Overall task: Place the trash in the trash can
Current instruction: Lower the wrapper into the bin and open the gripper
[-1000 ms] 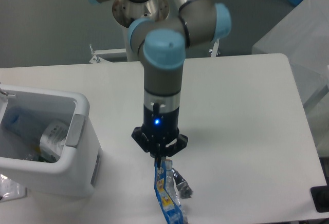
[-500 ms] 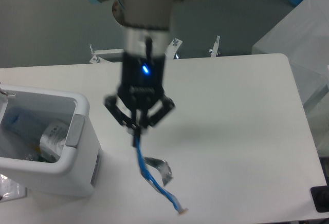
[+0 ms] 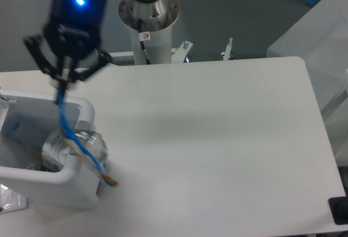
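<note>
One packet: a blue snack packet (image 3: 73, 139) hangs edge-on from the hand, a thin blue strip with a yellowish tip at its lower end.
Packet position: its upper part is over the open bin; its lower end trails down across the bin's near right rim and ends outside the rim, above the surface.
Foil scrap: a small silver foil scrap (image 3: 92, 139) sits against the packet near the bin's right rim; whether it is attached cannot be told.
Trash can: a white boxy bin (image 3: 81, 193) with a thick rounded rim stands at the left, partly cut off by the picture's edge, with a grey panel on its right side.
Bin contents: a crumpled white wrapper (image 3: 54, 145) and something bluish lie inside.
Hand: the hand (image 3: 62, 79) is above the bin's far right corner, its fingers pinched together on the packet's top end; a blue light glows on the wrist above it.
Surface: the white surface (image 3: 217, 139) carries the bin.
Arm base: a white column (image 3: 149, 25) stands behind the surface.
</note>
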Robot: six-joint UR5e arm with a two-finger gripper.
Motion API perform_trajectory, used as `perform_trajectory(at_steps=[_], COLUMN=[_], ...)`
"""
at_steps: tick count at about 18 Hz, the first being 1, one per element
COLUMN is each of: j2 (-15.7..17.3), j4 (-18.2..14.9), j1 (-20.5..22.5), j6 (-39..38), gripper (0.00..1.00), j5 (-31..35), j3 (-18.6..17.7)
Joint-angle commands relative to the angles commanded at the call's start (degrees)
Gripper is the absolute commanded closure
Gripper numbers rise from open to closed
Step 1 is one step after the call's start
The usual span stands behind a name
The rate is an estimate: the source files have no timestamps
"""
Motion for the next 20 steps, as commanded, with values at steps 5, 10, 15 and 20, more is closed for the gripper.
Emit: perform_trajectory(at_steps=[5,10,15,20], j2=[0.45,0.45,-0.78,-1.22], j4=[-0.17,0.17,0.09,0.09], j1=[-2.03,-3.96,-3.96,-4.05], j6=[-2.02,-2.2,-2.38,-2.46], gripper=[0.98,0.97,0.95,0.94], j5=[-1.93,-3.08,-3.16,-3.08], j3=[-2.46,-8.26,-9.23,-9.5])
